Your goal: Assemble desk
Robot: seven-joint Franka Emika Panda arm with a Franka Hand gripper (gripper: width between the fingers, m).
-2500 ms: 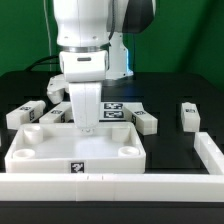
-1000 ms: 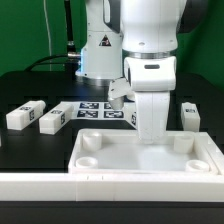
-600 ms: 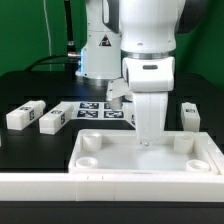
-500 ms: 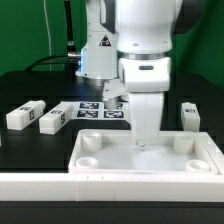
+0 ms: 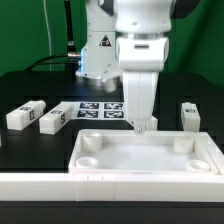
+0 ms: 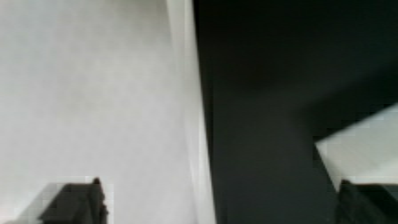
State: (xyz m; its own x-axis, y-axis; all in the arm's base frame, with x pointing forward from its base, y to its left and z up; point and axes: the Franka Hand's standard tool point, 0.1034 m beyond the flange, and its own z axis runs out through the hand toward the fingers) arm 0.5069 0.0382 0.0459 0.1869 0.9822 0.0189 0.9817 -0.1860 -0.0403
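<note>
The desk's wide white rimmed panel (image 5: 150, 158) lies flat at the front of the black table, with round sockets in its corners. My gripper (image 5: 140, 127) hangs open just above the panel's back rim and holds nothing. In the wrist view the panel (image 6: 89, 100) fills one side. Its edge runs between my two dark fingertips (image 6: 71, 203), which stand wide apart around my gripper's middle (image 6: 217, 190). Two white tagged legs (image 5: 24, 116) (image 5: 55, 119) lie at the exterior view's left, and a third leg (image 5: 189, 116) lies at its right.
The marker board (image 5: 98, 110) lies flat behind the panel, near the arm's base. A long white rail (image 5: 60, 185) edges the table's front and the exterior view's right side. A white corner (image 6: 365, 150) shows on the black table in the wrist view.
The jaws have opened and let go of the panel's back rim. The gripper has risen a little after carrying the panel toward the exterior view's right. The panel stays where it was set.
</note>
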